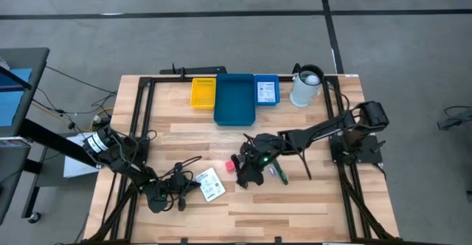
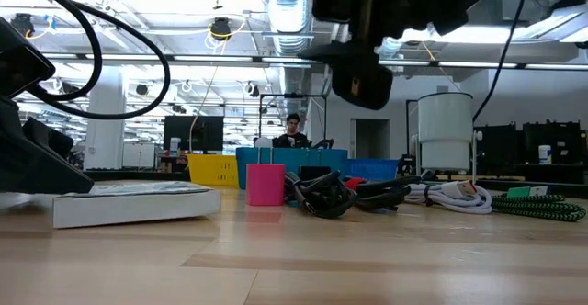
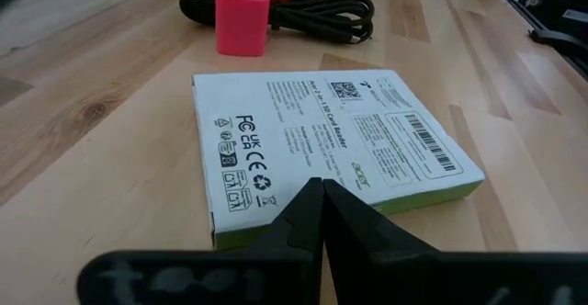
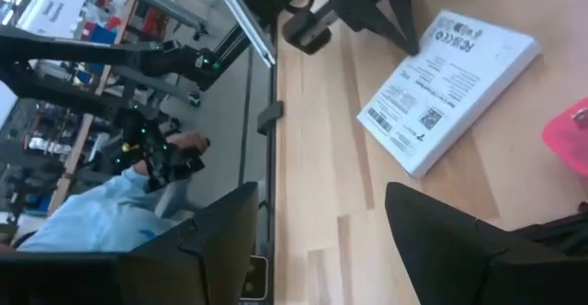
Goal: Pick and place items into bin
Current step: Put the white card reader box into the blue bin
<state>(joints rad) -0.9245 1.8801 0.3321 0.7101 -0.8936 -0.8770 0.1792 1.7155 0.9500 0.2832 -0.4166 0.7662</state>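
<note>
Gripper, right (image 1: 251,173) — in the high view it hangs over the cluster of items at mid-tabletop, above the black coiled cables (image 1: 254,156), with the pink cube (image 1: 230,166) just beside it on the left and a green pen-like stick (image 1: 281,176) on its other side; the left gripper (image 1: 177,190) lies low near the front-left, its tips just beside the white packet (image 1: 211,184). Bins at the far edge — yellow bin (image 1: 203,93), large blue bin (image 1: 234,99), small blue bin (image 1: 266,90) — with the white jug (image 1: 306,86) next to them; all well apart from the items. Low view: packet (image 2: 129,199) flat on the tabletop (image 2: 294,259), pink cube (image 2: 265,184) upright, cables (image 2: 326,193) heaped beside it, a braided green cable (image 2: 537,204) further along; no item lifted. Left wrist view: left gripper (image 3: 322,195) clenched, tips together, touching or nearly touching the packet's (image 3: 331,144) near edge, holding nothing. Right wrist view: right gripper (image 4: 322,222) spread wide, released, empty. Judgement: step in hand is the approach to a first pick, likely the cables or cube. Next move calls for a descent straddling one item, closure, then carriage to a far-edge bin.
</note>
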